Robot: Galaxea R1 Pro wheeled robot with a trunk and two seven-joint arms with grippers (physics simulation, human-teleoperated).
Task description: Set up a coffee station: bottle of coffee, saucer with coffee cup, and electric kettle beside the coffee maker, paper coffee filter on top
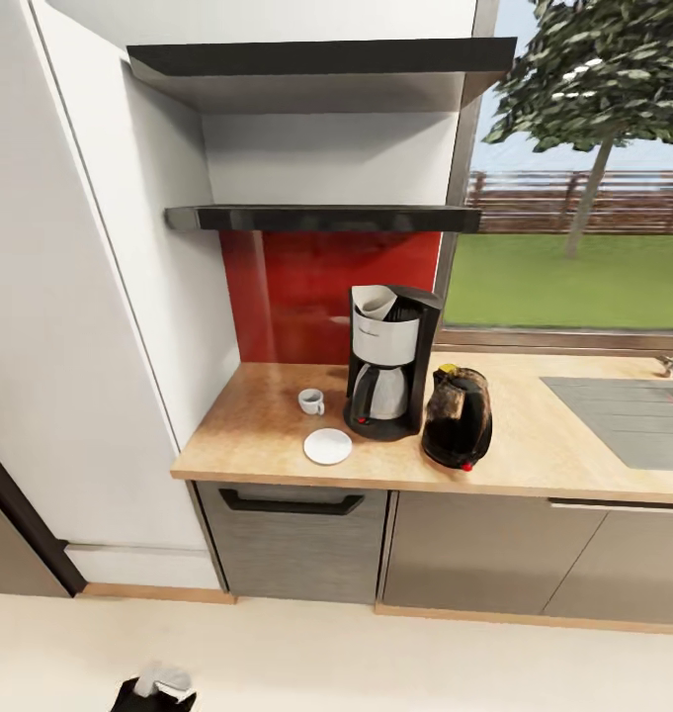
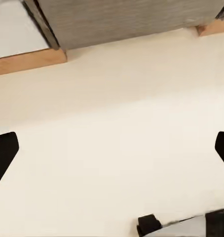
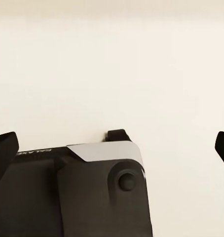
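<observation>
On the wooden worktop (image 1: 534, 450): black-and-silver coffee maker (image 1: 387, 361), white paper filter (image 1: 374, 302) in its top; small white cup (image 1: 311, 400) and round white saucer (image 1: 328, 446) apart at its left; glossy black kettle (image 1: 457, 417) at its right. My 2 sets of jaws hang wide over the cream floor (image 2: 112, 148), holding nothing.
</observation>
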